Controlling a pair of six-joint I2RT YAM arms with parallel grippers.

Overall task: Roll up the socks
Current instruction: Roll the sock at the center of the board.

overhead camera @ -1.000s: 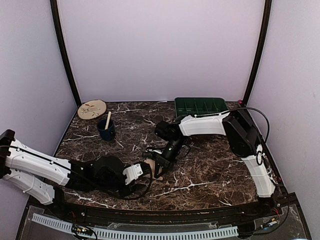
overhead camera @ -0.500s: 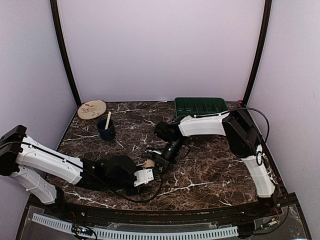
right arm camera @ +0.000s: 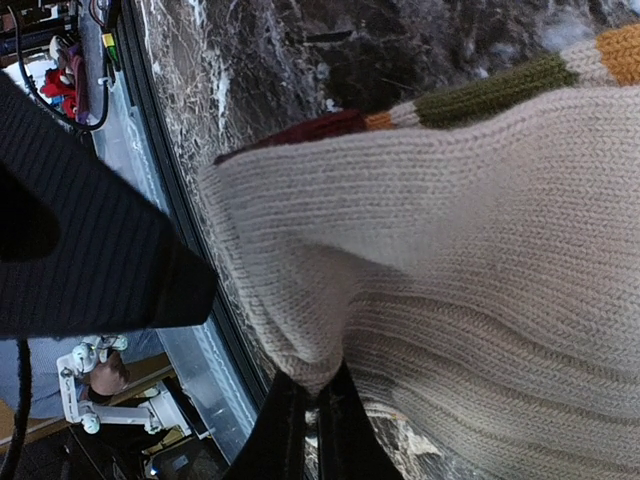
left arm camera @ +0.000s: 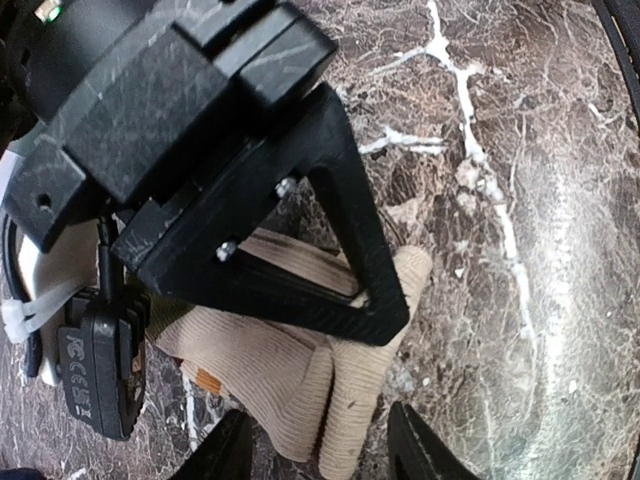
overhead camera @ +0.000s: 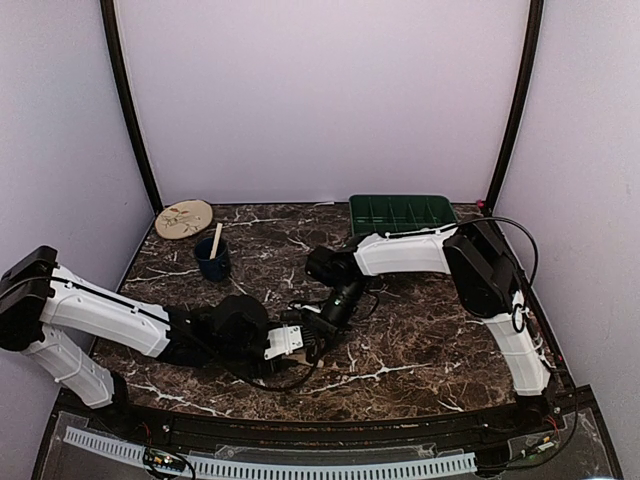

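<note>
A tan ribbed sock (left arm camera: 285, 370) lies folded on the dark marble table, its green, orange and red stripes (right arm camera: 480, 95) showing in the right wrist view. My right gripper (right arm camera: 305, 425) is shut, pinching a fold of the sock's cream knit (right arm camera: 450, 250). Its black triangular finger (left arm camera: 340, 230) presses down on the sock in the left wrist view. My left gripper (left arm camera: 320, 455) is open, one fingertip on each side of the sock's folded end, without squeezing it. From above the two grippers meet near the table's front middle (overhead camera: 310, 330), hiding the sock.
A blue mug (overhead camera: 212, 260) with a wooden stick stands at the back left, near a round beige plate (overhead camera: 184, 217). A green tray (overhead camera: 402, 211) sits at the back right. The table's front rail (right arm camera: 185, 250) runs in front of the sock.
My left arm has reached right, bringing its gripper up to the sock and around its end. The right gripper has stayed shut on the sock in place.
</note>
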